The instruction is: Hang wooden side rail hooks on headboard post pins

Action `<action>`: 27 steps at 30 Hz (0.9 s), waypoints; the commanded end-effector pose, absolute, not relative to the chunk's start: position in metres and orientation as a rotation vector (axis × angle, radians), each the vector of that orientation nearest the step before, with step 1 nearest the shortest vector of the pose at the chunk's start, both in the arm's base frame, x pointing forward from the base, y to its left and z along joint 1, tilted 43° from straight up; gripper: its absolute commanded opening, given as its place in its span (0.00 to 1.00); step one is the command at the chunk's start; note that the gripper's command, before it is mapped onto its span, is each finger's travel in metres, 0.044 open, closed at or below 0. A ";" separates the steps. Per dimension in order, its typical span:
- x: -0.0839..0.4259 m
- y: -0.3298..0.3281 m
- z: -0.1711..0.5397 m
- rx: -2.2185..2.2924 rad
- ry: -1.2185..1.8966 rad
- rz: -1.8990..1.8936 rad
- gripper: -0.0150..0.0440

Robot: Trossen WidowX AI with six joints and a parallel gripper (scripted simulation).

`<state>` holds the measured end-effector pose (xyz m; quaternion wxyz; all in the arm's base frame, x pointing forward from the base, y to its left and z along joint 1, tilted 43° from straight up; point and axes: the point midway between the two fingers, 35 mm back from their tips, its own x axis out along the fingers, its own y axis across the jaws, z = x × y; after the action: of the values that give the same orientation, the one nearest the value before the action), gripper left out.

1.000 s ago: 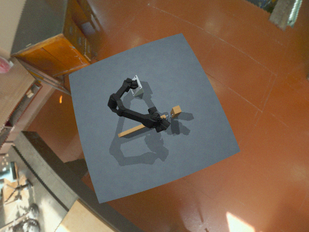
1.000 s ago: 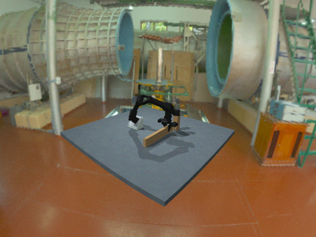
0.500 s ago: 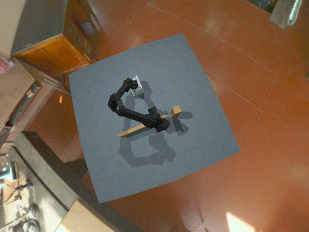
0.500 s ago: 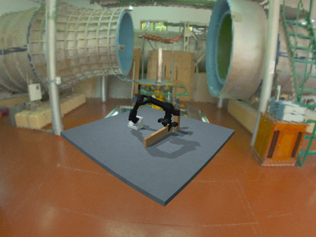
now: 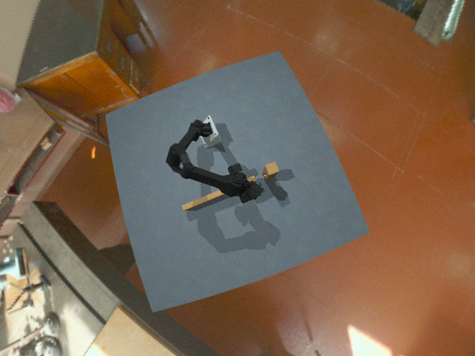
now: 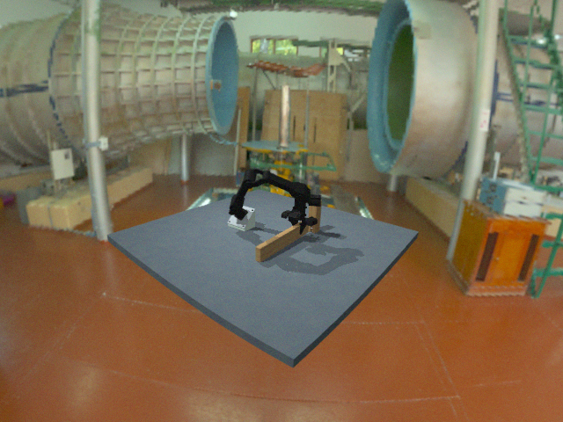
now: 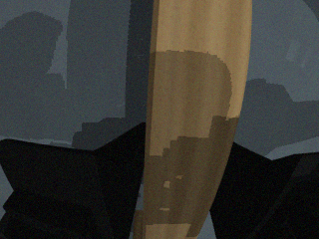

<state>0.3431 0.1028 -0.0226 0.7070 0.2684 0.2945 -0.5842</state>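
Note:
The wooden side rail (image 5: 204,200) (image 6: 277,242) (image 7: 199,30) stands on edge, pointing lengthwise at the headboard post. Its far end looks on or very near the table; a small gap cannot be ruled out. My gripper (image 5: 243,184) (image 6: 301,224) (image 7: 170,130) points down and is shut on the rail near its hook end, one finger on each side. The upright wooden post (image 5: 270,170) (image 6: 317,218) stands just beyond that end. Small steel parts (image 5: 258,177) show between rail and post, with a short gap between the wood faces. Whether hooks touch pins is too small to tell.
The grey table top (image 5: 268,87) (image 6: 195,272) carries everything. The arm's white base bracket (image 5: 212,139) (image 6: 242,221) stands to one side of the rail. The arm arches from it to the rail. Arm shadows fall around the rail and post.

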 end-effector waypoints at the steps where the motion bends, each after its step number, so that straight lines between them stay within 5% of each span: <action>1: 0.342 0.108 -0.022 0.602 0.656 -1.288 0.25; 27: 0.342 0.110 -0.024 0.602 0.656 -1.288 0.25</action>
<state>0.3422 0.1042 -0.0247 0.7072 0.2670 0.2949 -0.5845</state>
